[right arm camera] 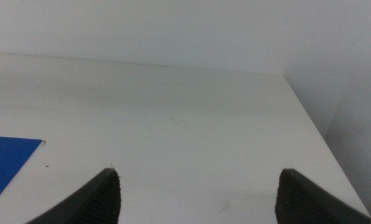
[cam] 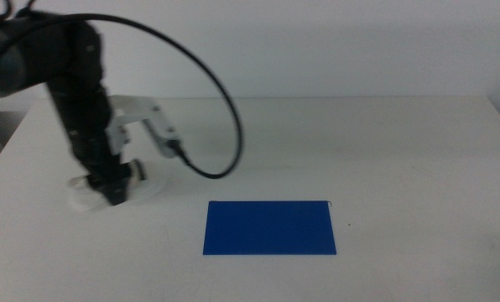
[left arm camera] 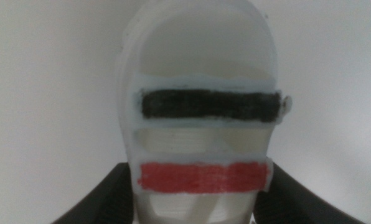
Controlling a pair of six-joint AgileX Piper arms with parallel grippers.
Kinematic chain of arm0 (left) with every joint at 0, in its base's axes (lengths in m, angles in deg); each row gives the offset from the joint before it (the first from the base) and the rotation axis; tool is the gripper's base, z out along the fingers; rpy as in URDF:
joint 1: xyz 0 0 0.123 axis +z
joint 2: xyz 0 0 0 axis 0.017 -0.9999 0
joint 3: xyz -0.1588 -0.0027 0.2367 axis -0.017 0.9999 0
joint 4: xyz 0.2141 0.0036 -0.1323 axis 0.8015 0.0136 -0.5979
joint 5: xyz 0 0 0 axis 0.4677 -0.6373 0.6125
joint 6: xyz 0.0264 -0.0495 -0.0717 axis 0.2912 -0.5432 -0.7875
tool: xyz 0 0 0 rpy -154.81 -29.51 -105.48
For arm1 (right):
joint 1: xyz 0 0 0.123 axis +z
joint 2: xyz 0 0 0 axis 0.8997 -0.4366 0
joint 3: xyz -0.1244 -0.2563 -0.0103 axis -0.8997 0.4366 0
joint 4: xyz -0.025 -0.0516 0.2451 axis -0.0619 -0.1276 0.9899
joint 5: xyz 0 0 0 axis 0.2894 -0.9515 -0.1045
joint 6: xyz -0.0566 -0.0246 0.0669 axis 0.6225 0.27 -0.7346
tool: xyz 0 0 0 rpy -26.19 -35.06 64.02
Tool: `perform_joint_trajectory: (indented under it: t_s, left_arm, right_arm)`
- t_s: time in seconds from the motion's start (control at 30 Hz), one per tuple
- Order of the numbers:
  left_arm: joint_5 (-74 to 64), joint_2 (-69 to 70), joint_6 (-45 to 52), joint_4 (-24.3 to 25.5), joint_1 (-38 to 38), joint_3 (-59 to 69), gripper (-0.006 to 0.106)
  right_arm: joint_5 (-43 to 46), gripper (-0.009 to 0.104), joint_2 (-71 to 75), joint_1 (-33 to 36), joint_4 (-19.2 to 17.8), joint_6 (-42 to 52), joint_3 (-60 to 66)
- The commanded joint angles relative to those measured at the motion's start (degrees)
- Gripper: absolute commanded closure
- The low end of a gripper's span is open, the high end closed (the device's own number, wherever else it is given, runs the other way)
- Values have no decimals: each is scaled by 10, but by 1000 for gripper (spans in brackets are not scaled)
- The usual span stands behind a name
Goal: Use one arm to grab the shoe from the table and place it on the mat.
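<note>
**Left gripper holding the shoe, left of the mat**

Reaching down over the table point(cam: 384, 143) from the left: the left arm point(cam: 78, 92), its left gripper point(left arm camera: 195, 202) holding the shoe point(left arm camera: 198, 106), jaws closed on either side of the red-strapped end, flanking the sole. Held up above the table, just beyond the mat's point(cam: 269, 227) left end and clear of it. Waiting off to the mat's right: the right gripper point(right arm camera: 198, 196), jaws gaping wide, holding nothing.
</note>
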State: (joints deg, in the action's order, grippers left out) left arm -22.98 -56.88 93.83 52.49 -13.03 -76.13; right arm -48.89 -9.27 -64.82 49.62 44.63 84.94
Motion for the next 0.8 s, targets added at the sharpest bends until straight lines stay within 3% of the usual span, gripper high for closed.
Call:
perform_joint_trajectory:
  t_s: [0.0,0.47,0.77]
  left_arm:
    - [-54,28,-7,-6,-36,-35,102]
    - [-63,-78,-23,-32,-191,-177,102]
    - [-63,-139,-24,-77,-248,-233,102]
  right_arm:
    - [44,31,15,0,-5,4,3]
    - [44,31,15,0,-5,4,3]
    - [44,31,15,0,-5,4,3]
